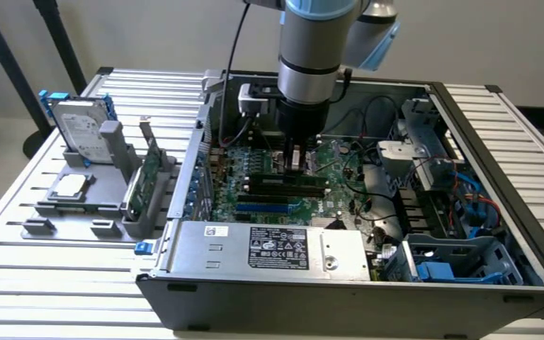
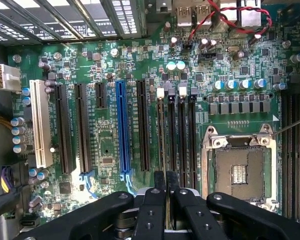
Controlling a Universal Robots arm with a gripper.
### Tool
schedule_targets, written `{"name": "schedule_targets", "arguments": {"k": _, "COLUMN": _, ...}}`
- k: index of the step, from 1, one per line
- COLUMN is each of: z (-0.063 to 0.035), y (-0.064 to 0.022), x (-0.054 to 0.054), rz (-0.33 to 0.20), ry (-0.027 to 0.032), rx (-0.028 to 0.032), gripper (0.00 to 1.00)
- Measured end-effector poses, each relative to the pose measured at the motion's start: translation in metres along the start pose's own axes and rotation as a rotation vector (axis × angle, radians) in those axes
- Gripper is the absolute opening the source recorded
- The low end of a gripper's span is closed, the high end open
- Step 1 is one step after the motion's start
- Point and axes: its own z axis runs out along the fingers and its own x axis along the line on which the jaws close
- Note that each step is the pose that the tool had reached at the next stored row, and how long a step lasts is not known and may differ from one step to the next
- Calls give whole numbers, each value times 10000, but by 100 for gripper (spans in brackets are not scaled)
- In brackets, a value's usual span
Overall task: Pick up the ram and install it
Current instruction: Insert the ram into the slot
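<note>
Green circuit board fills the floor of the open computer case (image 1: 499, 234), and in the exterior view the arm's gripper (image 1: 296, 161) is plunged straight down into it, fingertips right at the motherboard (image 1: 282, 191). The ram (image 1: 296, 180) lies along a black slot directly beneath those tips, seated low in the row of memory slots. Outside the case, toward the exterior view's left, a grey rack (image 1: 93, 205) on the slatted table (image 1: 54, 283) carries a hard drive with blue rails (image 1: 78, 131) and a green expansion card (image 1: 138, 188) standing upright. Along the near edge of the case sits the silver power supply (image 1: 272, 248) with its label. Over to the wrist view: the black fingers (image 2: 151, 212) are drawn nearly together, pinching the thin top edge of the ram, which runs away from them along its slot (image 2: 163, 137). Beside that bank of slots sits the empty CPU socket (image 2: 238, 172), and on the other side a blue expansion slot (image 2: 121, 127) and a white slot (image 2: 39, 125).
</note>
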Motion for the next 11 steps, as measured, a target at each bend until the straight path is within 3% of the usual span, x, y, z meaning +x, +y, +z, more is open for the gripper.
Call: {"name": "schedule_targets", "arguments": {"k": 11, "z": 34, "y": 0, "x": -13, "rz": 2, "ry": 64, "rx": 5, "gripper": 13}}
